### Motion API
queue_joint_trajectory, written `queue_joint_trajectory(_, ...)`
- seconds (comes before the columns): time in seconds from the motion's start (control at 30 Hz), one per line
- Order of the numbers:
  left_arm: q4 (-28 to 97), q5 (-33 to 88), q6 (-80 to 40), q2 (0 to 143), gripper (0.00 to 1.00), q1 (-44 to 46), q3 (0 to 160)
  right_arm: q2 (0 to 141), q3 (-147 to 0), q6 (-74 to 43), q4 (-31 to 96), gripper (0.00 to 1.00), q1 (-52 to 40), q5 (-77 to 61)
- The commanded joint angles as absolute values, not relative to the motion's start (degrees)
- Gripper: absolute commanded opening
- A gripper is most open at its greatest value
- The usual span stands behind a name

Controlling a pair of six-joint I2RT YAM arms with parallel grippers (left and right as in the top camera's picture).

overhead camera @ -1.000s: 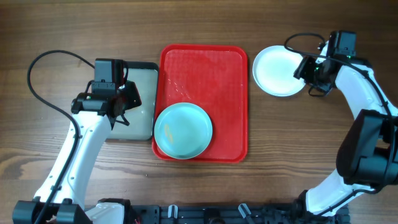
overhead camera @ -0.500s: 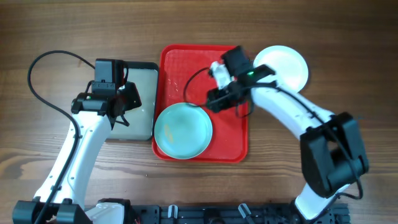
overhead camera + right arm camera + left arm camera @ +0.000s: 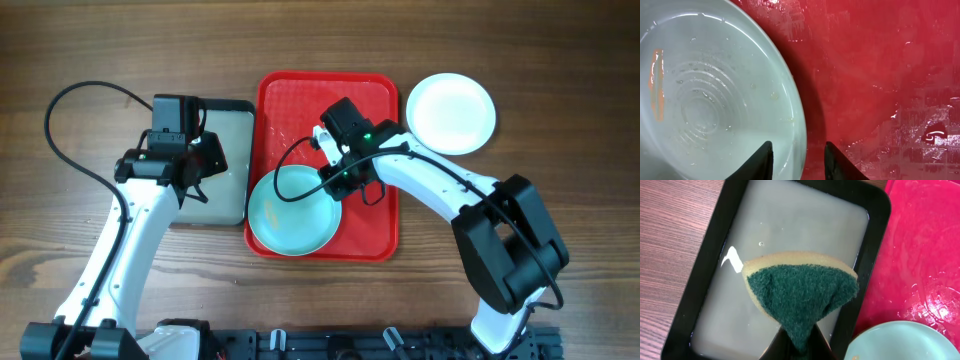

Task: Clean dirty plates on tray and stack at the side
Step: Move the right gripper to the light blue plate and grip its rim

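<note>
A pale mint-aqua plate (image 3: 290, 212) with small yellowish smears lies on the front left of the red tray (image 3: 360, 110). A white plate (image 3: 451, 112) lies on the table right of the tray. My right gripper (image 3: 334, 180) is open and straddles the aqua plate's right rim (image 3: 799, 125), one finger over the plate and one over the tray (image 3: 880, 75). My left gripper (image 3: 196, 172) is shut on a green and yellow sponge (image 3: 802, 292) above the grey tray (image 3: 705, 280). Only two plates show.
The black-rimmed grey tray (image 3: 228, 165) holds cloudy water and stands against the red tray's left side. The red tray's surface is wet. Wood table lies all round, and a black cable loops from the left arm.
My right arm swung from the white plate at the right, across the red tray, down to the aqua plate's rim. The left arm and sponge have not moved.
</note>
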State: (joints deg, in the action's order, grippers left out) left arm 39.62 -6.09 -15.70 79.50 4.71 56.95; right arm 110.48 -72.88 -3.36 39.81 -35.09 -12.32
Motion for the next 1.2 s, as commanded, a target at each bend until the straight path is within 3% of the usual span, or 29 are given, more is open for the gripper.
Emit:
queue_joint_trajectory(0.0,39.5,-5.4,-15.0,79.7,0.04,4.6,57.2,111.2,-72.6,-3.2,39.6,0.27,-35.2,-11.6)
queue_joint_trajectory(0.07,39.5,-5.4,-15.0,79.7,0.04,4.6,57.2,111.2,-72.6,-3.2,39.7,0.18,-35.2,-11.6)
queue_joint_trajectory(0.37,39.4,-5.4,-15.0,79.7,0.04,4.6,57.2,113.5,-72.8,-3.2,39.4,0.04,-36.1,-11.6)
queue_joint_trajectory(0.7,39.4,-5.4,-15.0,79.7,0.04,4.6,57.2,113.4,-77.1,-21.0,33.5,0.04,-25.0,-5.9)
queue_joint_trajectory(1.07,39.4,-5.4,-15.0,79.7,0.04,4.6,57.2,113.5,-76.4,-16.4,33.5,0.04,-23.9,-6.0)
queue_joint_trajectory(1.17,38.9,-5.4,-15.0,79.7,0.04,4.6,57.2,113.5,-76.4,-12.5,33.6,0.1,-23.9,-6.4)
